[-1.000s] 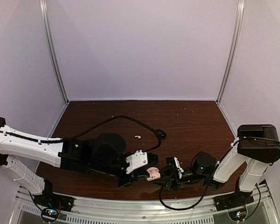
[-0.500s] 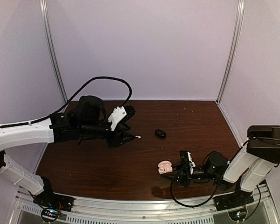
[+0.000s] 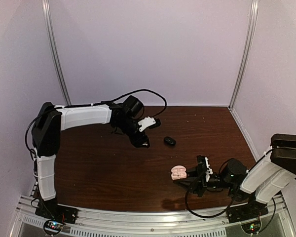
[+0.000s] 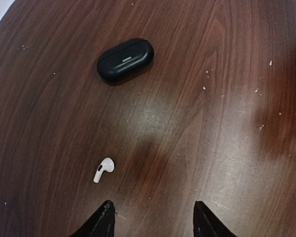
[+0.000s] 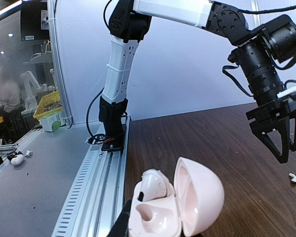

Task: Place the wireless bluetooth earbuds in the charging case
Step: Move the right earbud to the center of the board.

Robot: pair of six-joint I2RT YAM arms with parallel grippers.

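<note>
Left wrist view gives us the left jaws released, their two dark fingertips (image 4: 104, 219) spread wide at the bottom edge with only bare wood between them. One white stemmed earbud (image 4: 103, 169) lies on the dark wooden tabletop (image 4: 227, 123) just ahead of one fingertip. It is in line with that finger rather than in the gap, and apart from it. Farther ahead of these jaws, well beyond the earbud, a closed black case (image 4: 126, 59) lies flat.

From the top external view we see the left arm (image 3: 84, 116) stretched across the tabletop with its jaws pointing down, the black case near them on the side toward the right arm.

The right jaws are clenched on a pink charging case (image 5: 175, 205). In the right wrist view it sits at the bottom edge with one dark finger (image 5: 122, 224) against its side. Its lid is swung open. A pale rounded piece (image 5: 153, 185) sits in one well; we cannot tell whether it is an earbud. Far ahead of the right jaws, the left jaws hang spread above the tabletop, with the white earbud just below and beside them.
</note>
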